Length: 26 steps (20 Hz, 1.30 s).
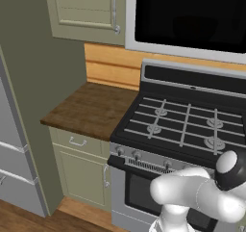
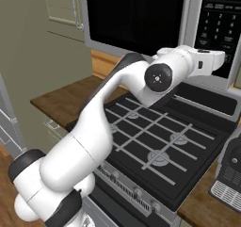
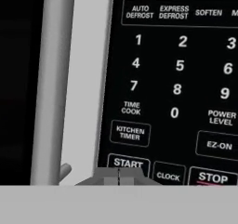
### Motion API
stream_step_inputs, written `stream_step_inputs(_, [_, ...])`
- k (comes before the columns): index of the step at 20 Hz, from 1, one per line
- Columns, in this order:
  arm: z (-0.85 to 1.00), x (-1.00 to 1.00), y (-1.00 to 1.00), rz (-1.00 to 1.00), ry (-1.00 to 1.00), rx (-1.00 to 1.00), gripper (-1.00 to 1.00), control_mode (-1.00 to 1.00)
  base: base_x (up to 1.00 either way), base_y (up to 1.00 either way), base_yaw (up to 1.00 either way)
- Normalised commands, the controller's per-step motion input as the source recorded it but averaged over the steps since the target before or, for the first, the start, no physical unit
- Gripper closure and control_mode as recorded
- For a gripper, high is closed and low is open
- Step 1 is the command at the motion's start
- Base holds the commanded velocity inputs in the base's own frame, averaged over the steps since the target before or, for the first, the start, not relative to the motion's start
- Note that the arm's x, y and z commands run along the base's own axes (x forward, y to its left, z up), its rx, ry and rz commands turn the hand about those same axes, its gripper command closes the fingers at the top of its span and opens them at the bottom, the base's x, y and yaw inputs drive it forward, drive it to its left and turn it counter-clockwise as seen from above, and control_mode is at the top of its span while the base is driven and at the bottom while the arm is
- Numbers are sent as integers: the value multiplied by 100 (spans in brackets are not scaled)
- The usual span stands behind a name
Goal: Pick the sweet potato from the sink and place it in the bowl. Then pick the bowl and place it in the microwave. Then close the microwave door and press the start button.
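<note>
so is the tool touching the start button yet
Cannot tell. In the hand view the shut tool sits right below the START button, overlapping its lower edge, but no view shows contact or a gap plainly.

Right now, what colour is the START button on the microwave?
Black, with white letters and a thin white outline. The START button shows best in the hand view.

Home kitchen, rendered. Evidence: black gas stove [image 1: 185, 125] with grates and front knobs; microwave [image 2: 155, 19] mounted above it, its door [image 1: 190, 17] shut, keypad [image 3: 176, 79] reading START, STOP, CLOCK, KITCHEN TIMER; wooden counter [image 1: 91, 108] beside the stove; pale green cabinets [image 1: 86, 9] above and below; wood-plank backsplash [image 1: 113, 65]; wooden floor [image 1: 29, 221].
</note>
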Motion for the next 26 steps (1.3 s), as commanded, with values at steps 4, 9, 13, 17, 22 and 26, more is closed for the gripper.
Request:
stream_step_inputs(4, [-12, 13, -2, 0, 3, 0, 100, -100, 0, 0, 0])
stream_step_inputs(9, [-1, 22, -7, 0, 1, 0, 100, -100, 0, 0, 0])
stream_step_inputs(13, [-2, 23, -14, 0, 1, 0, 100, -100, 0, 0, 0])
stream_step_inputs(17, [-13, 24, -18, 0, 3, 0, 100, -100, 0, 0, 0])
stream_step_inputs(22, [-21, 37, -17, 0, 3, 0, 100, -100, 0, 0, 0])
stream_step_inputs(26, [-20, 41, -4, 0, 0, 0, 100, -100, 0, 0, 0])
